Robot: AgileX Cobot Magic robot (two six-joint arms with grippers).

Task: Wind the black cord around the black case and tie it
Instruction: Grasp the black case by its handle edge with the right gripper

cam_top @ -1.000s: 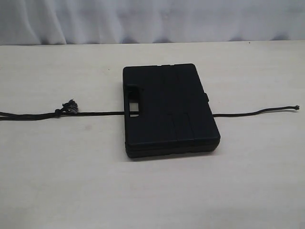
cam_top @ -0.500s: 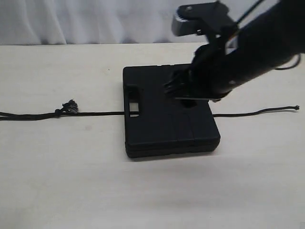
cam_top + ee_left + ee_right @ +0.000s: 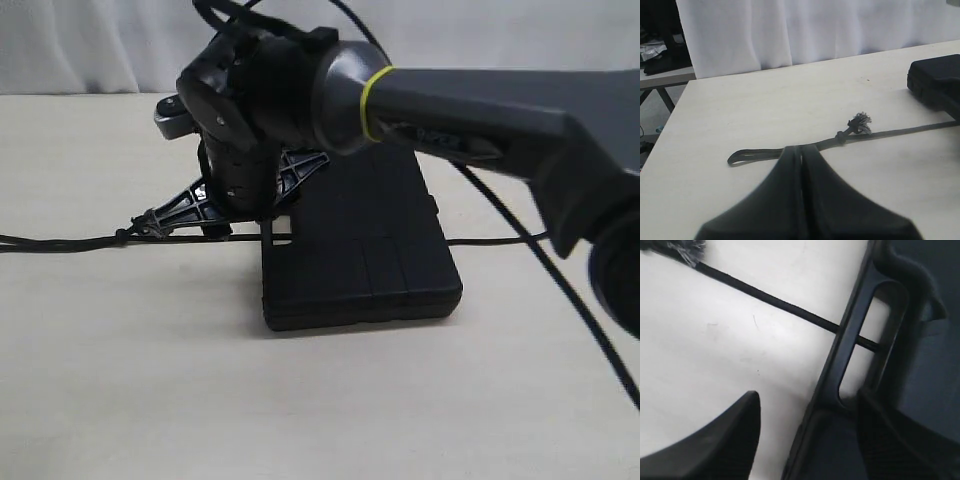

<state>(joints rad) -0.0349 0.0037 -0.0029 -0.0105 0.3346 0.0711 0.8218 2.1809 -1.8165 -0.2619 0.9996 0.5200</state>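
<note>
The black case [image 3: 380, 250] lies flat on the table, its handle slot [image 3: 875, 340] on its left side. The black cord [image 3: 60, 240] [image 3: 490, 240] runs under it and shows through the slot, then reappears right of the case. Its frayed grey knot [image 3: 859, 121] lies left of the case. My right gripper [image 3: 235, 200] reaches across and hangs open over the handle edge, one finger [image 3: 735, 440] over bare table, the other over the case. My left gripper [image 3: 801, 150] is shut, tips just before the cord's looped end [image 3: 745, 156]; it touches nothing.
The table's left edge [image 3: 675, 130] is close to the cord's looped end. A white curtain [image 3: 100, 50] hangs behind the table. The right arm's thick body and cable [image 3: 560, 290] cover the case's far side and the cord's right tip.
The right arm came in from the right, crossed over the case and now hangs at its handle side. Case and cord have not moved.
</note>
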